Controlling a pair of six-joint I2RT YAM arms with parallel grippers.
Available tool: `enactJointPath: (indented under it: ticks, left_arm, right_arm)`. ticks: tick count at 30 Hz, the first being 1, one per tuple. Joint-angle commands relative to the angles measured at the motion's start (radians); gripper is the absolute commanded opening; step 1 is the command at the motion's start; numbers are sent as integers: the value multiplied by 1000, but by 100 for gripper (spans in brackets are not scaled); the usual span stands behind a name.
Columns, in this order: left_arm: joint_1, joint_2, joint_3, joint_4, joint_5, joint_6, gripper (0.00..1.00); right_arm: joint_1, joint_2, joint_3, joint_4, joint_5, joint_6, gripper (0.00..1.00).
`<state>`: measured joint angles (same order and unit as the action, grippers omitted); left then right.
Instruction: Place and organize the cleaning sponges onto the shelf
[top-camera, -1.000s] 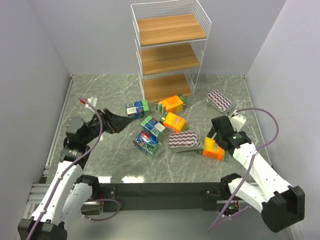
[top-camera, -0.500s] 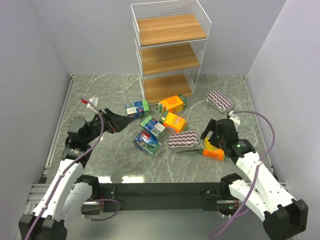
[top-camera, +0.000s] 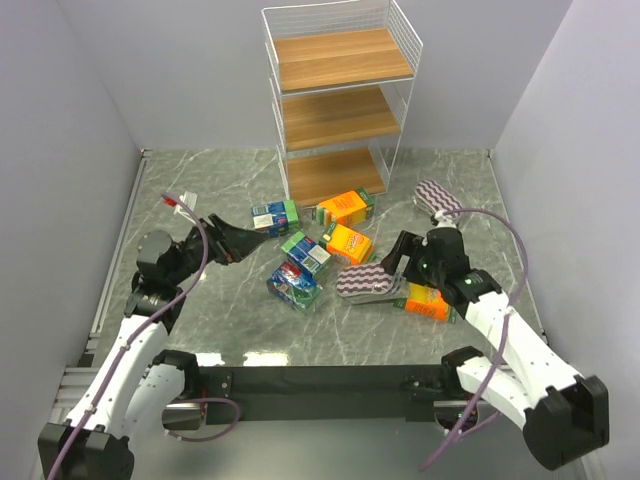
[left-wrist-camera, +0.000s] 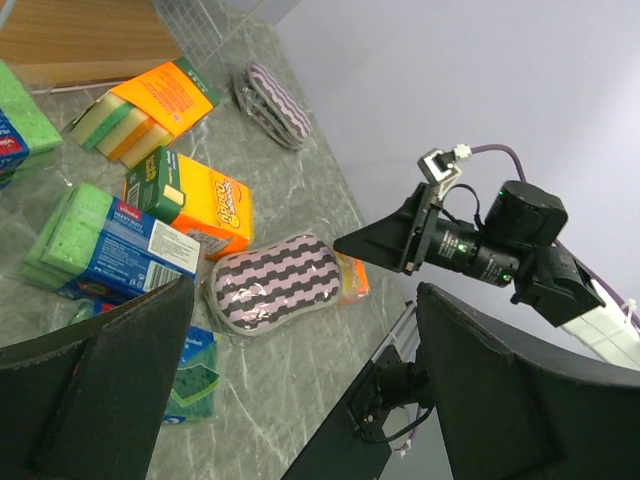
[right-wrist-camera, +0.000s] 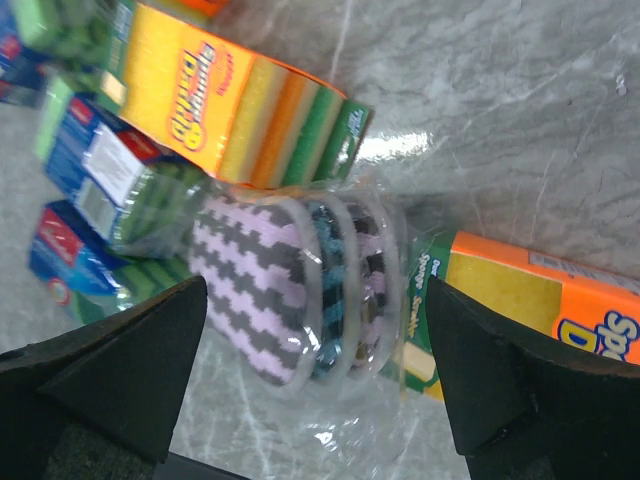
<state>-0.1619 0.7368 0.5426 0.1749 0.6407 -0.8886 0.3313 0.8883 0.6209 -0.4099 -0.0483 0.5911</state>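
Observation:
The shelf (top-camera: 340, 100) stands at the back, its three boards bare. Sponge packs lie scattered in front of it: two orange packs (top-camera: 345, 207) (top-camera: 349, 243), blue-green packs (top-camera: 275, 216) (top-camera: 305, 252) (top-camera: 292, 284), a striped oval pad (top-camera: 366, 281), a second striped pad (top-camera: 440, 200) and an orange pack (top-camera: 428, 301) at the right. My right gripper (top-camera: 400, 256) is open, hovering just above the striped pad (right-wrist-camera: 290, 285) and orange pack (right-wrist-camera: 545, 300). My left gripper (top-camera: 240, 243) is open and empty, left of the pile; its view shows the striped pad (left-wrist-camera: 275, 283).
Grey walls close in the marble table (top-camera: 220, 330) on the left, back and right. The black front rail (top-camera: 320, 380) runs along the near edge between the arm bases.
My right gripper has swung left and forward, from over the orange pack at the right to just above the striped oval pad. The left arm has barely moved.

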Motion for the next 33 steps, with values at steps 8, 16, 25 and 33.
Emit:
enactJointPath:
  ticks: [8, 16, 25, 33]
  left_arm:
    - [-4, 3, 10, 37, 16, -1, 100]
    - [-4, 15, 11, 43, 20, -3, 100]
    - [-4, 6, -7, 49, 13, -7, 99]
    - [-4, 9, -10, 51, 14, -10, 100]
  right_arm:
    - [-3, 124, 37, 22, -18, -68, 86]
    - [-5, 136, 31, 23, -74, -76, 68]
    - [5, 167, 51, 9, -346, -157, 53]
    - [90, 215, 91, -18, -397, -185, 60]
